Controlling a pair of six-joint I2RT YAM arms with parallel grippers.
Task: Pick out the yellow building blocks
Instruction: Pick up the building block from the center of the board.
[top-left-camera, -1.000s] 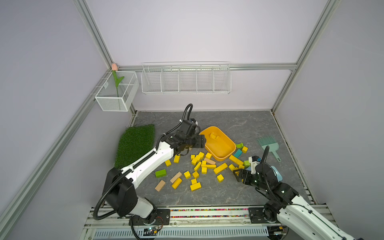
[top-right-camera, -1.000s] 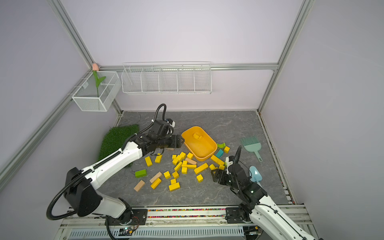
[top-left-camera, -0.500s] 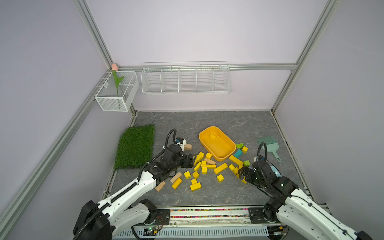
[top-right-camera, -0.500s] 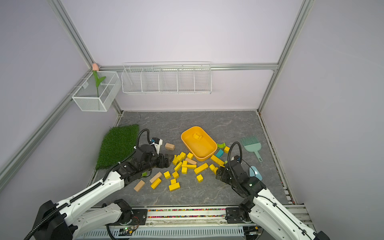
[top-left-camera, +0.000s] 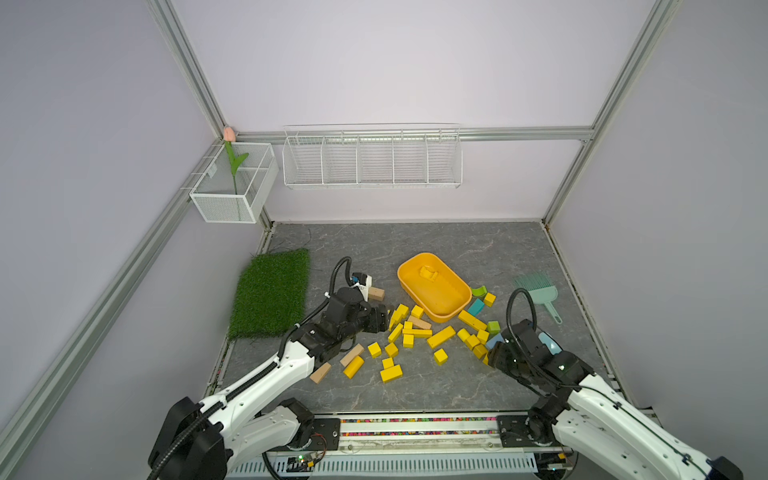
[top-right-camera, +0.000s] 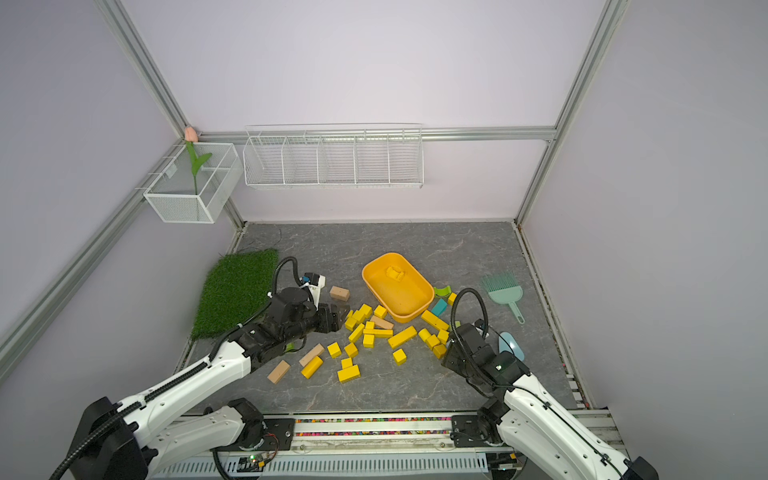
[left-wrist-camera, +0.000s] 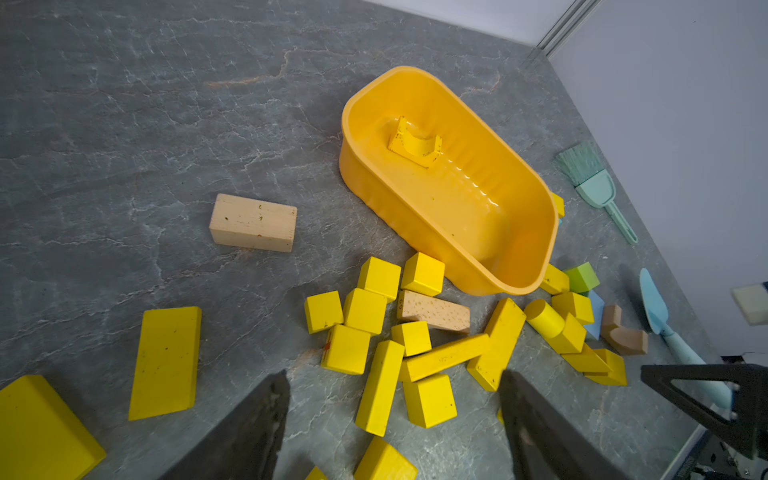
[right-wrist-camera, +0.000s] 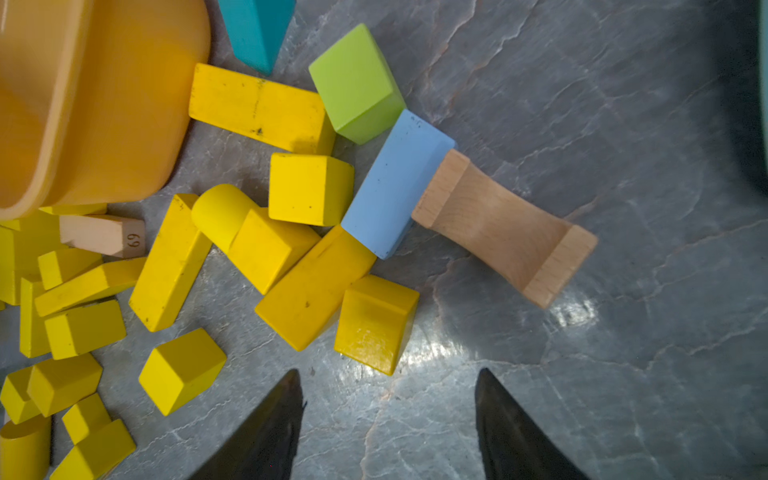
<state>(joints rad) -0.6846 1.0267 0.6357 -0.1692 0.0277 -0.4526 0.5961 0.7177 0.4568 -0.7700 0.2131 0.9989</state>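
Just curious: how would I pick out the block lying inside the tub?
Find the yellow-orange oval tub mid-floor. One yellow block lies inside, toward its far end. Unlike those scattered outside, it has a curved notch.

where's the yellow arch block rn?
In both top views the yellow arch block lies inside the yellow-orange tub, on its floor near the end farther from the robot, the only block in there.
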